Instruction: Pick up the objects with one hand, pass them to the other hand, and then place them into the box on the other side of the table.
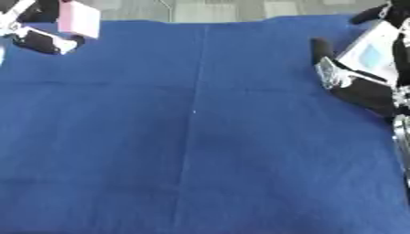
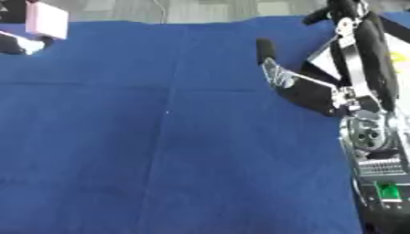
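Note:
A pink box (image 2: 46, 20) hangs over the table's far left corner. My left hand (image 1: 44, 41) is curled round it from below and behind. At the far right, my right hand (image 2: 308, 93) stands with its thumb spread to the left and its long fingers (image 2: 370, 50) reaching up, bent to the left at the tips. Between thumb and fingers lies a white box with a pale blue patch (image 1: 370, 52), tilted at the table's right edge. I cannot tell whether the hand touches it. Something yellow (image 2: 396, 57) shows just beyond the fingers.
A blue cloth (image 1: 200, 137) covers the whole table, with a crease running down its middle. Grey floor shows past the far edge. My right forearm's silver wrist (image 2: 370, 135) lies along the right edge.

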{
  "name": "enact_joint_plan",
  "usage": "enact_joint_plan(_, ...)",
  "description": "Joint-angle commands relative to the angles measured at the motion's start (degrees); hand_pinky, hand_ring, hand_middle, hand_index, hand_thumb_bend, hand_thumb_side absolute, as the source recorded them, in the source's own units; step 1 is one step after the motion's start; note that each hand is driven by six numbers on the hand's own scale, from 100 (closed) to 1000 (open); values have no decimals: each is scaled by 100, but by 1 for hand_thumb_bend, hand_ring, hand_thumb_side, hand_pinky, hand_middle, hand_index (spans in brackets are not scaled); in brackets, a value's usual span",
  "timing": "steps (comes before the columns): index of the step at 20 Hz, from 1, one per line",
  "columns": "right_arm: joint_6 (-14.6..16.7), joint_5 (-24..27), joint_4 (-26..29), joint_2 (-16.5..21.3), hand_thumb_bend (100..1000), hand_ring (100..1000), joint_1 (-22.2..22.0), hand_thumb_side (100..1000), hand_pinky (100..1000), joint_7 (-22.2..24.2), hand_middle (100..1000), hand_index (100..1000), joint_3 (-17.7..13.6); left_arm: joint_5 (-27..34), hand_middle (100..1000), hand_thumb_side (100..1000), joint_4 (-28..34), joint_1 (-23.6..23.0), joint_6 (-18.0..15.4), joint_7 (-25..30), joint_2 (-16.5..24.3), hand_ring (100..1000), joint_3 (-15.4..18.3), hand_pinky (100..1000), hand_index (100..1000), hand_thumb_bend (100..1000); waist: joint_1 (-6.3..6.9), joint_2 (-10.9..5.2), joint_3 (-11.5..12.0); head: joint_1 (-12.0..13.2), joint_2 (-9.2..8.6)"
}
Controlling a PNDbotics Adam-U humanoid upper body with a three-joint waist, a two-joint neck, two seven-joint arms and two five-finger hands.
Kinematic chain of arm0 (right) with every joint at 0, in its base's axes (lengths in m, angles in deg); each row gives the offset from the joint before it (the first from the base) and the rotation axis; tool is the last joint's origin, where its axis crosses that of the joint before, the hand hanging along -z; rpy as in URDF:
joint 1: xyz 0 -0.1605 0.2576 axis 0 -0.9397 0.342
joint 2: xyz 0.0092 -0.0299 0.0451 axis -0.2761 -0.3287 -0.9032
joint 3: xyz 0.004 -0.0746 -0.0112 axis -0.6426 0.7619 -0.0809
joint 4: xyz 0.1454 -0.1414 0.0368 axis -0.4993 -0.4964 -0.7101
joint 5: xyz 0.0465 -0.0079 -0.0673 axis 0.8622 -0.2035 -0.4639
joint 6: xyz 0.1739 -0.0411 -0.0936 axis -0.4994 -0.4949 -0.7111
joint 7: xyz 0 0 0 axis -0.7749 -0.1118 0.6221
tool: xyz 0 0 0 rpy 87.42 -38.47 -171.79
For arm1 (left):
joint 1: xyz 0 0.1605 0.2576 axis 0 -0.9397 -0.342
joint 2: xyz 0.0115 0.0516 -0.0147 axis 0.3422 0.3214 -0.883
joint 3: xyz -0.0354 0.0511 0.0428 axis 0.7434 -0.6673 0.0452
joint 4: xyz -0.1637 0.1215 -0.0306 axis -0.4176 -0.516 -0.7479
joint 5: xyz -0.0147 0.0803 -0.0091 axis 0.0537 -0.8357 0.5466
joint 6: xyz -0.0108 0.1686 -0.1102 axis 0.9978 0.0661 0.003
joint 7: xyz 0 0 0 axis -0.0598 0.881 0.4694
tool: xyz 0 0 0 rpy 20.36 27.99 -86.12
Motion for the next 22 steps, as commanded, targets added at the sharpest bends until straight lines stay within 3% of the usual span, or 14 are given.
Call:
enact_joint_plan(1, 137, -150, 150, 155, 299, 881, 125, 340, 641, 111, 744, 950, 66, 874, 442, 108, 720, -85, 76, -182, -540, 450, -55, 621, 546, 471, -41, -220, 36, -85, -15)
enact_joint_plan(3, 233, -315, 151, 197, 334, 895, 156, 335, 672, 212, 774, 959, 115, 1225, 446, 111, 977, -169, 142, -142, -987, 454, -228, 619, 548, 490, -83, -247, 68, -102, -15)
enact_joint_plan(5, 282, -430, 151, 205, 334, 895, 162, 335, 672, 269, 774, 959, 131, 1344, 446, 111, 1109, -202, 215, -95, -1169, 454, -300, 619, 548, 490, -96, -258, 84, -113, -15)
enact_joint_plan(6, 302, -469, 151, 213, 406, 935, 172, 338, 753, 291, 848, 984, 142, 1382, 447, 100, 1146, -209, 235, -73, -1251, 455, -330, 614, 548, 496, -108, -264, 86, -109, -15)
enact_joint_plan(7, 393, -602, 151, 259, 431, 951, 219, 345, 790, 418, 878, 994, 185, 1495, 450, 103, 1163, -212, 220, 25, -1596, 458, -479, 616, 551, 501, -141, -290, 101, -110, -15)
enact_joint_plan(10, 621, -995, 151, 322, 483, 973, 324, 306, 852, 757, 922, 1000, 234, 1746, 449, 100, 1124, -172, 163, 300, -2153, 458, -778, 614, 551, 503, -185, -328, 134, -137, -15)
enact_joint_plan(18, 708, -1219, 151, 315, 483, 973, 353, 306, 852, 878, 922, 1000, 240, 1910, 449, 100, 1076, -140, 129, 442, -2274, 458, -864, 614, 551, 503, -196, -336, 146, -152, -15)
enact_joint_plan(20, 770, -1282, 151, 416, 635, 995, 442, 227, 1000, 940, 996, 1000, 334, 1964, 457, 101, 1117, -76, 82, 505, -2318, 464, -964, 619, 559, 514, -234, -346, 139, -160, -15)
enact_joint_plan(22, 919, -1432, 151, 657, 640, 993, 622, 226, 1000, 1089, 998, 1000, 572, 2109, 458, 100, 1139, 21, 25, 654, -2378, 465, -1206, 619, 561, 515, -252, -335, 154, -202, -15)
